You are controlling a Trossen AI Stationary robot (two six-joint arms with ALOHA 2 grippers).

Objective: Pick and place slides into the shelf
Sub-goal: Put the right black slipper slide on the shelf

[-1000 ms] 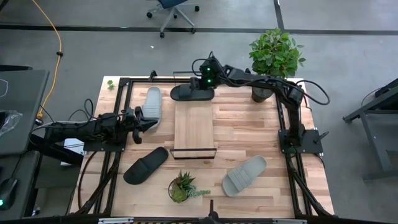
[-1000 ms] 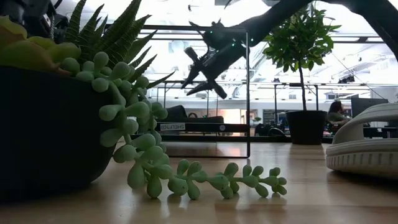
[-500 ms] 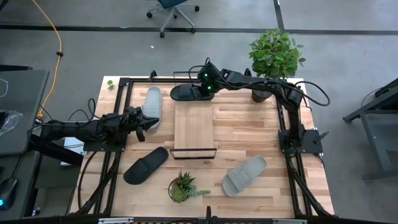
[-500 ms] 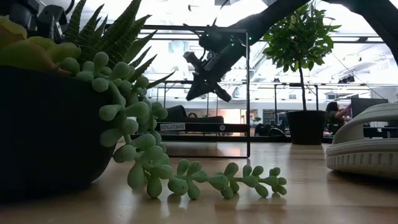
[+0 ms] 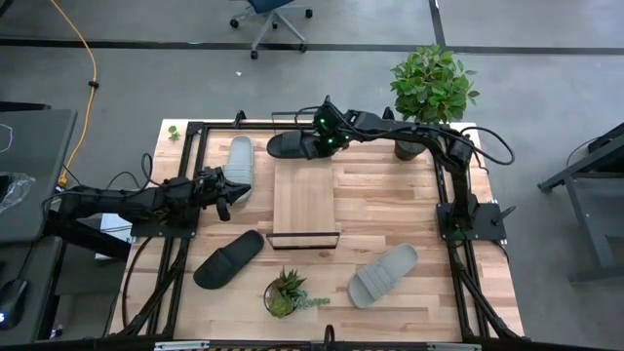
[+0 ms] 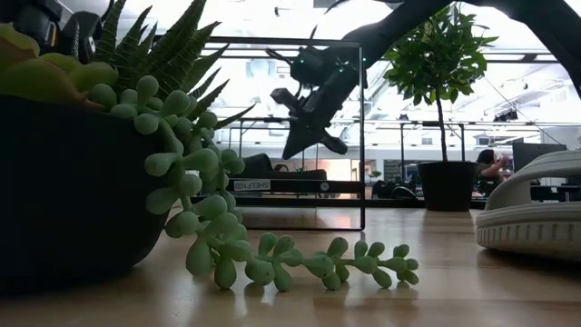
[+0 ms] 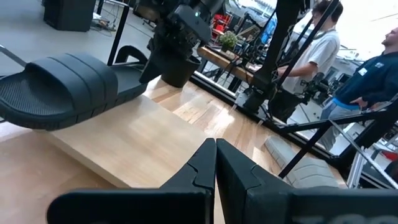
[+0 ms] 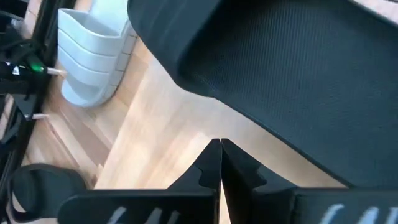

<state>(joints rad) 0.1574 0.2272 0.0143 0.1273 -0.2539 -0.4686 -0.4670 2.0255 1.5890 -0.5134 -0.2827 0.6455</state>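
Observation:
A black slide (image 5: 292, 145) lies sole down across the far end of the shelf (image 5: 304, 210). My right gripper (image 5: 317, 148) hangs shut just above that slide, slanting down, and touches nothing; the low view shows the right gripper (image 6: 289, 153) in the air. In its wrist view the shut gripper (image 8: 219, 149) stands beside the black slide (image 8: 280, 74). A grey slide (image 5: 239, 164) lies left of the shelf, with my shut left gripper (image 5: 226, 193) beside it, pointing level. A second black slide (image 5: 229, 258) and a second grey slide (image 5: 383, 275) lie near the front.
A small potted succulent (image 5: 285, 292) stands at the near edge, and a leafy potted plant (image 5: 429, 93) stands at the far right corner. A black frame (image 5: 195, 136) rims the table. In the left wrist view, people (image 7: 323, 56) stand beyond the table.
My right gripper has shut on nothing. It has also sunk a little and tipped further down over the black slide at the shelf's far end. The slides have not moved.

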